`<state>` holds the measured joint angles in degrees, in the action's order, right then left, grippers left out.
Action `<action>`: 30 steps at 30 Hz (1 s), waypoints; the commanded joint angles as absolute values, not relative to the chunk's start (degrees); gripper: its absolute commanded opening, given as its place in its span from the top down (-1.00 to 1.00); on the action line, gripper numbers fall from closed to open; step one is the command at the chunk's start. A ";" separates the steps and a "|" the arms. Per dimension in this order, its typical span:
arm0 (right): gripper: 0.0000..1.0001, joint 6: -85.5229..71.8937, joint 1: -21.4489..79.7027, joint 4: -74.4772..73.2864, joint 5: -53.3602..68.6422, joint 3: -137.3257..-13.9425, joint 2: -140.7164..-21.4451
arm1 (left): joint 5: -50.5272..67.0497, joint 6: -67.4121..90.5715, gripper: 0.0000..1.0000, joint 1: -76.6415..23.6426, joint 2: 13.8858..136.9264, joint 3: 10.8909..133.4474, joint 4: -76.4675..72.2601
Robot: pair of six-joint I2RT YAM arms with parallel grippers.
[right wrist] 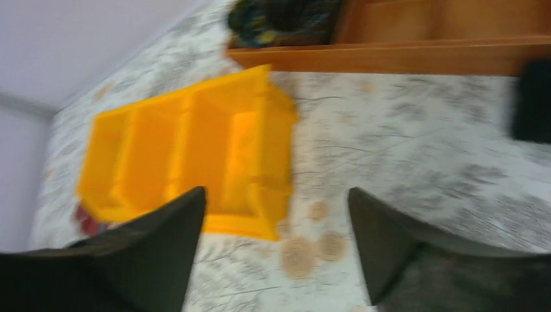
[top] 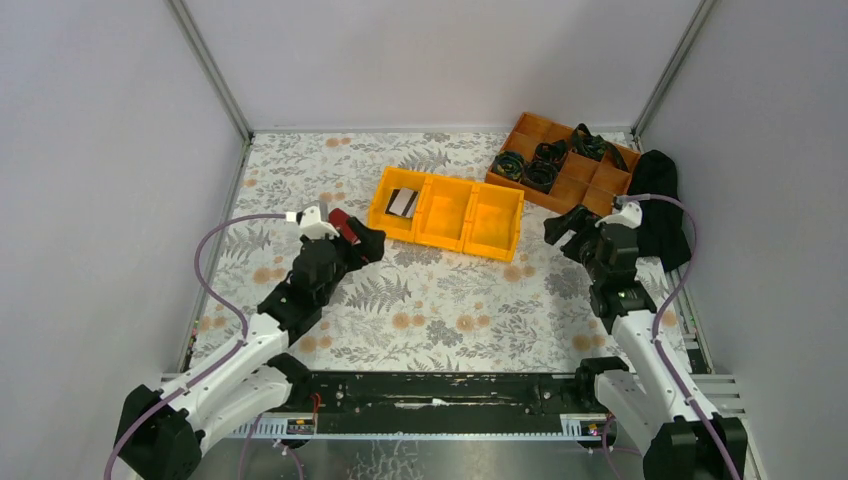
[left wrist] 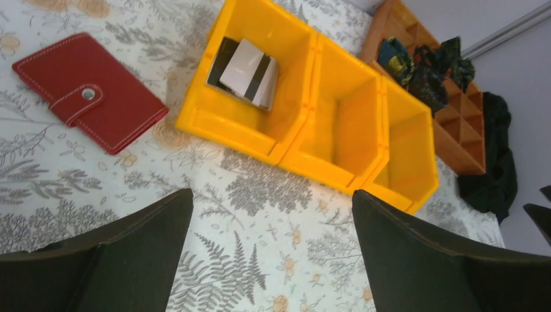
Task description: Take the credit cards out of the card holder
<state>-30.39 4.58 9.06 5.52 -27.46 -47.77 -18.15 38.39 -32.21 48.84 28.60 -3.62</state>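
Note:
The red card holder [left wrist: 88, 91] lies closed and snapped shut on the flowered table, left of the yellow bin; in the top view only a red strip of it [top: 345, 226] shows behind my left arm. The credit cards [left wrist: 247, 70], grey-white with a black stripe over a black one, lie in the bin's left compartment, also seen from above [top: 402, 203]. My left gripper [left wrist: 273, 214] is open and empty above the table, right of the holder and near the bin [top: 372, 240]. My right gripper [right wrist: 276, 214] is open and empty, right of the bin [top: 562, 226].
The yellow three-compartment bin [top: 470, 235] stands at mid-table; its middle and right compartments hold nothing. A brown divided tray [top: 590, 185] with dark coiled items stands at the back right. A black cloth [top: 662, 205] lies at the right edge. Grey walls enclose the table.

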 commanded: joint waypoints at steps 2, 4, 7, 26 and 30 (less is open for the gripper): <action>-0.98 -37.05 3.73 -3.65 -20.03 -27.43 -50.75 | -16.33 37.72 -1.00 -32.30 47.99 24.46 -8.62; -0.99 -37.58 3.58 -1.40 -15.17 -28.11 -53.61 | -18.90 36.76 -1.00 -32.37 50.90 28.25 -4.96; -0.69 -39.43 3.73 1.35 -7.68 -30.81 -57.88 | -19.92 33.07 -1.00 -32.31 57.23 35.26 -0.61; 0.38 -26.74 23.10 1.91 -14.61 -45.67 -79.45 | -32.03 31.85 -0.90 -33.13 71.11 37.74 -5.58; 0.44 -25.52 25.35 4.79 -15.93 -43.96 -79.46 | -32.76 30.93 -0.90 -33.13 64.86 33.72 -9.73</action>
<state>-28.67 22.85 1.34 -12.67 -44.27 -79.79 -27.77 32.25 -32.97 70.06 36.49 -2.04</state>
